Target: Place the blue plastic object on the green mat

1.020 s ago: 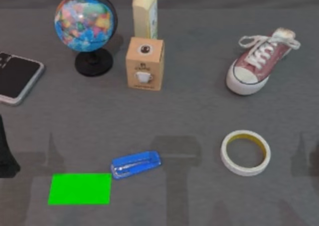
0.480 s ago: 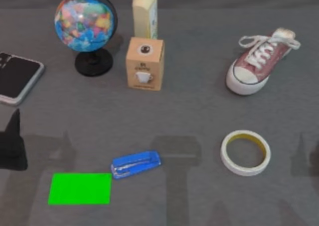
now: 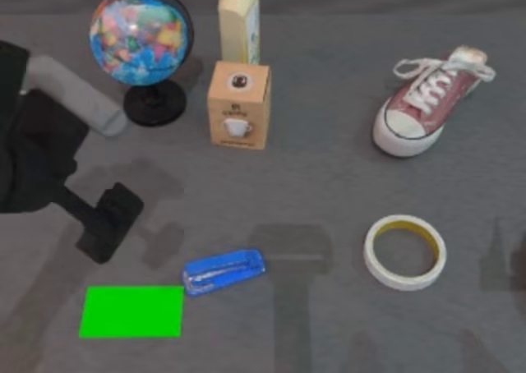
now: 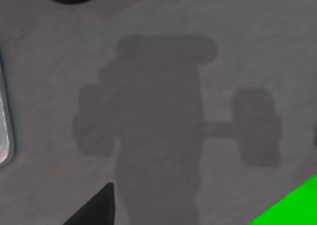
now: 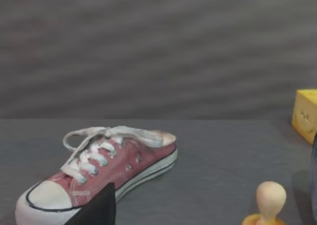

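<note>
Over at the left edge of the tabletop (image 3: 329, 184), the left arm reached in from the side, its dark gripper (image 3: 108, 223) hanging above bare grey surface, up and to the left of the green mat (image 3: 131, 311). From the top view I could not tell whether its jaws were apart or together. The left wrist view showed mostly the arm's own shadow on the grey, with one corner of the mat at the picture's edge.

The mat lay flat near the front left, with nothing on it. Just beside its upper right corner sat the blue plastic object (image 3: 224, 271), lying on the tabletop slightly askew, its left end very near the mat; whether the two touched I could not tell.

Farther back stood a globe (image 3: 140, 38) on a black stand, then a cream bottle (image 3: 239, 21) with a green cap and a small brown carton (image 3: 239, 104) in front of it.

Toward the right lay a ring of tape (image 3: 405, 251) flat on the surface, and behind it a red sneaker (image 3: 429, 102) with white laces. The right arm's gripper was out of the top view; in the right wrist view only a dark tip appeared, so the state of its jaws was not to be told.
</note>
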